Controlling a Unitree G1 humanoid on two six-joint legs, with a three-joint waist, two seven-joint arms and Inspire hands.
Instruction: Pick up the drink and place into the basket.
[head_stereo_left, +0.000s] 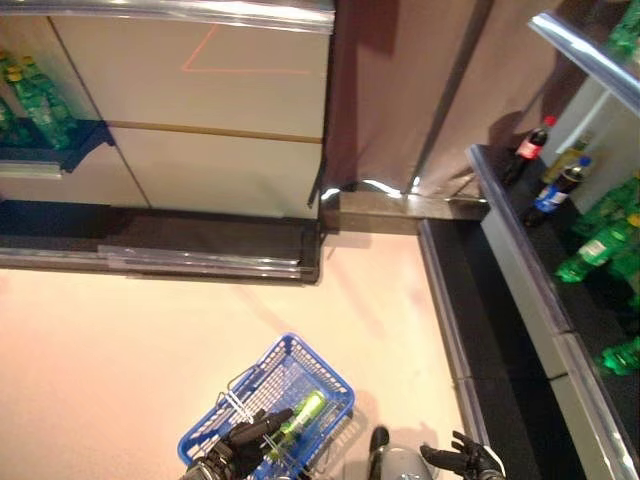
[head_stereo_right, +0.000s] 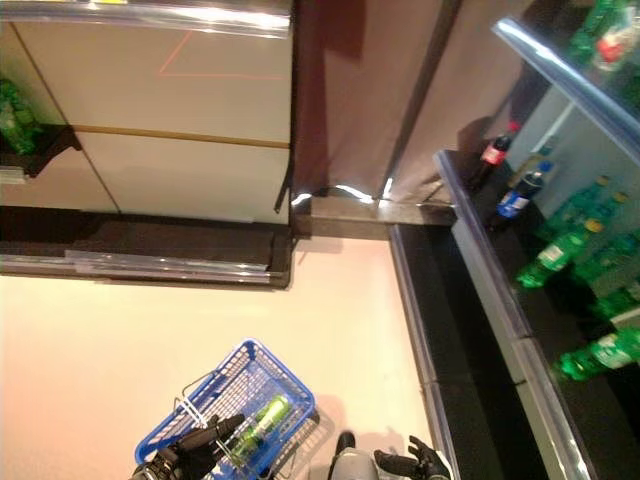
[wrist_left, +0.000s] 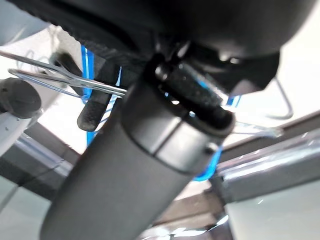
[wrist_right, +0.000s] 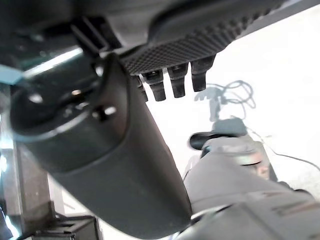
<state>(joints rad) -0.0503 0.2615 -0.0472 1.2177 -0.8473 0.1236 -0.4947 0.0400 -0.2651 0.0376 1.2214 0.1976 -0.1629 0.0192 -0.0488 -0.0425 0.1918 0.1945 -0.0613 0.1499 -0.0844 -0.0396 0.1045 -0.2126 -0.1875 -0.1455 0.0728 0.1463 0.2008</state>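
Observation:
The blue basket (head_stereo_left: 322, 372) hangs low in front at the left, held up by its thin wire handles (wrist_left: 60, 80). My left hand (head_stereo_left: 243, 441) is shut on those handles. A green drink bottle (head_stereo_left: 303, 412) lies inside the basket, just past the left hand's fingers. My right hand (head_stereo_left: 468, 460) is low at the right, near the dark base of the right-hand shelf, with relaxed fingers (wrist_right: 172, 82) and nothing in it. Both hands also show in the right eye view, the left hand (head_stereo_right: 190, 455) and the right hand (head_stereo_right: 412, 464).
A shelf unit (head_stereo_left: 520, 250) runs along the right with green bottles (head_stereo_left: 600, 245) and dark cola bottles (head_stereo_left: 533, 145). More green bottles (head_stereo_left: 35, 100) stand on a shelf at far left. A beige cabinet (head_stereo_left: 200, 130) and a brown curtain (head_stereo_left: 400, 90) close the back.

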